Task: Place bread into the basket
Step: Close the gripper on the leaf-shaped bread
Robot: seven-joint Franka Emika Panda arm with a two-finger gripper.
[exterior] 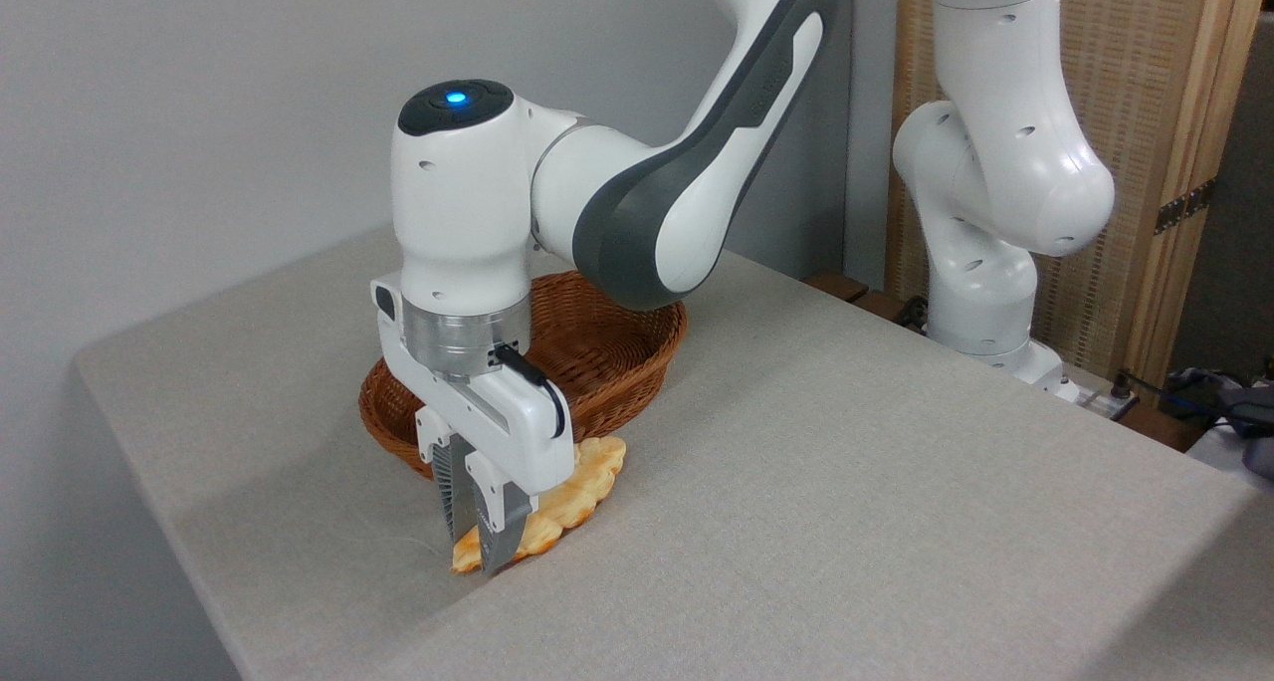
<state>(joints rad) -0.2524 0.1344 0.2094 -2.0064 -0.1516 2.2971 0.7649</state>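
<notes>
Camera view is showing the gripper (481,540) reaching down at the lower centre of the frame, its fingers (501,532) standing narrow and straddling the near end of the bread (587,477). They are sitting on either side of the loaf's tip, seemingly pinching it, though whether they are pressing firmly or only touching cannot be told from this angle. Across the grey table (846,502) the bread is lying flat, stretching from the fingers up and to the right, with its far end resting just beside the front rim of the basket (607,362), outside it. Behind the gripper the basket is sitting with nothing visible inside, partly hidden by the wrist. Judging by its thin, flat, braided shape, the loaf is probably light and fairly stiff, with a dry crust that should be gripping well, but the tapered end looks fragile and could be cracking or bending if lifted from there alone. Taking hold across the narrow width nearer the middle would likely be giving better balance and less droop.
</notes>
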